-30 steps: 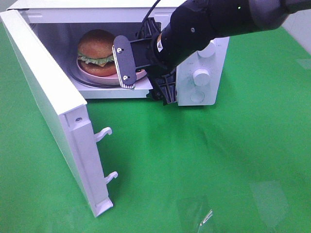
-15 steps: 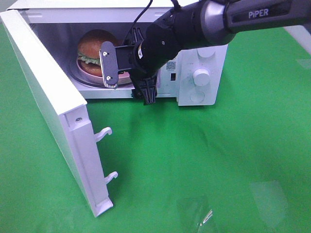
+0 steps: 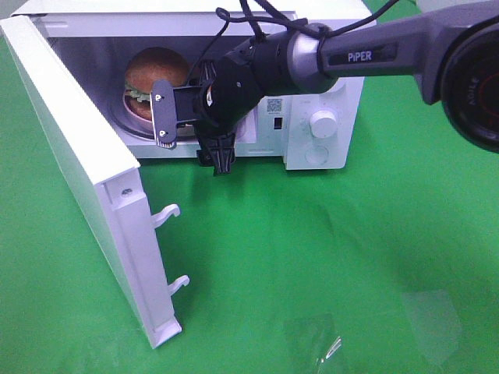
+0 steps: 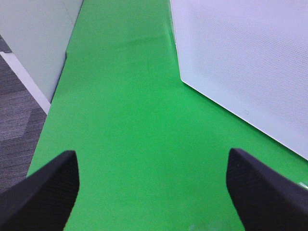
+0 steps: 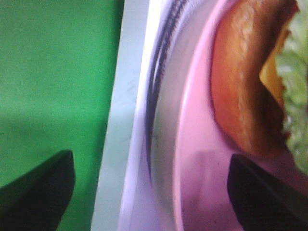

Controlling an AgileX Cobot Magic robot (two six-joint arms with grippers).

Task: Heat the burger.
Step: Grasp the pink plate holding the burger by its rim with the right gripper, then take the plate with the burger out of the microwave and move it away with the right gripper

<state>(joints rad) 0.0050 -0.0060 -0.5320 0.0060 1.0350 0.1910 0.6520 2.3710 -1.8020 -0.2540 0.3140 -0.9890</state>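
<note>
The burger (image 3: 154,65), a golden-brown bun with a lettuce frill, sits on a pink plate (image 3: 137,114) inside the open white microwave (image 3: 321,86). My right gripper (image 3: 192,137) hangs at the front of the opening, just before the plate, with its jaws wide open and nothing held. Seen close in the right wrist view, the burger (image 5: 243,86) and the plate (image 5: 197,144) on the glass turntable (image 5: 161,120) lie ahead of the right gripper (image 5: 151,185). My left gripper (image 4: 154,187) is open over the green cloth and does not show in the exterior high view.
The microwave door (image 3: 86,167) swings out to the front left, its latch hooks (image 3: 168,214) pointing right. Knobs (image 3: 322,123) are on the right panel. A white perforated panel (image 4: 240,62) stands beside the left gripper. Clear plastic (image 3: 327,348) lies on the cloth near the front.
The right arm has swung left across the microwave opening, so its gripper now hangs before the plate's left part. Burger, plate and door have not moved.
</note>
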